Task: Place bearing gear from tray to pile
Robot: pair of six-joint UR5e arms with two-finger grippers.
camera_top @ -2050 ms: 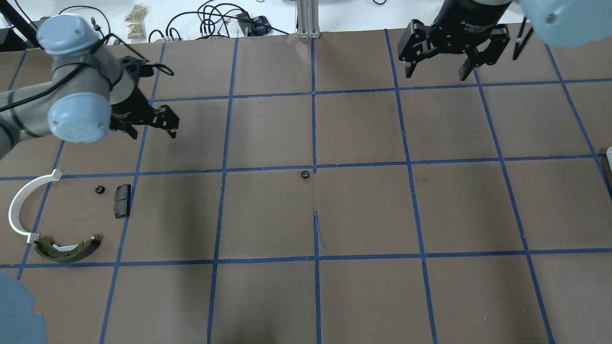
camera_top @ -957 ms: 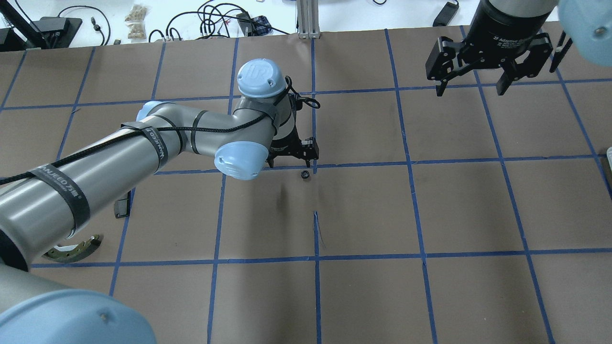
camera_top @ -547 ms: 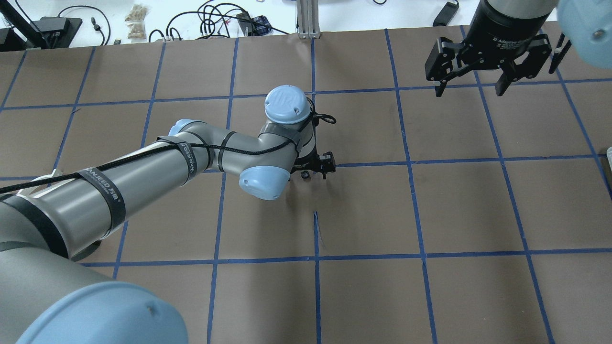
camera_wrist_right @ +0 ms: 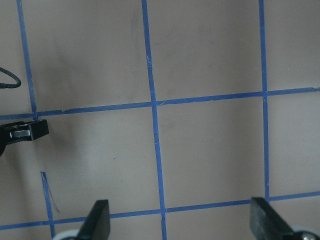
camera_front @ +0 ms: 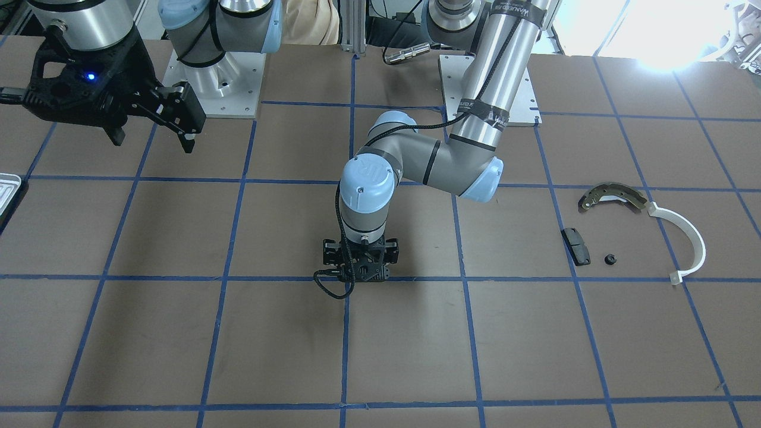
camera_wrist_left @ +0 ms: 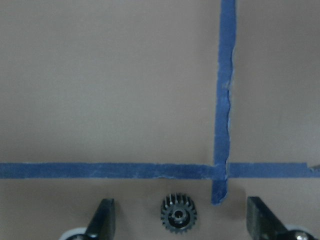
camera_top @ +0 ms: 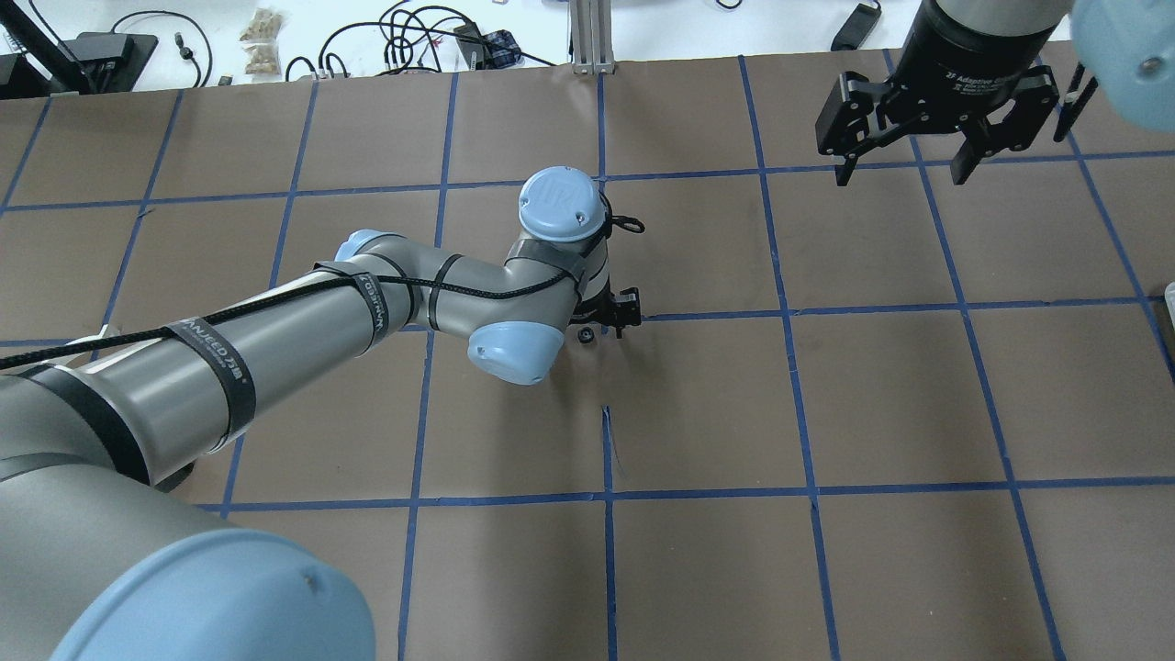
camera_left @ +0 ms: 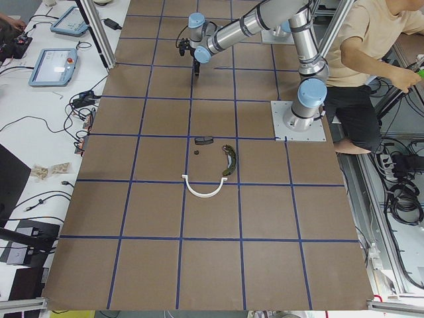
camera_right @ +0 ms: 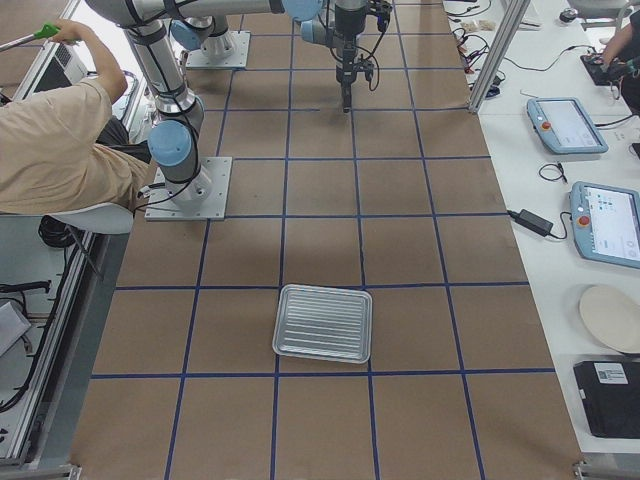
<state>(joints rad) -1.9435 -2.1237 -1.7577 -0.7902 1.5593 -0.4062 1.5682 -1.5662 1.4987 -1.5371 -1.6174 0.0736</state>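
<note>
A small black bearing gear lies on the brown table at a crossing of blue tape lines. In the left wrist view the gear sits between my open left gripper's fingers, low over the table. In the front view the left gripper hides the gear. The pile lies apart: olive brake shoe, white half-ring, black pad and a second small gear. The whitish tray stands empty at the table's other end. My right gripper is open, empty and raised.
The left arm stretches across the table's left half in the overhead view and covers most of the pile there. An operator sits behind the robot bases. Cables and tablets lie beyond the table's far edge.
My left arm swung from beside the pile to the table's centre and came down with its open fingers on either side of the gear. The right gripper shifted slightly right.
</note>
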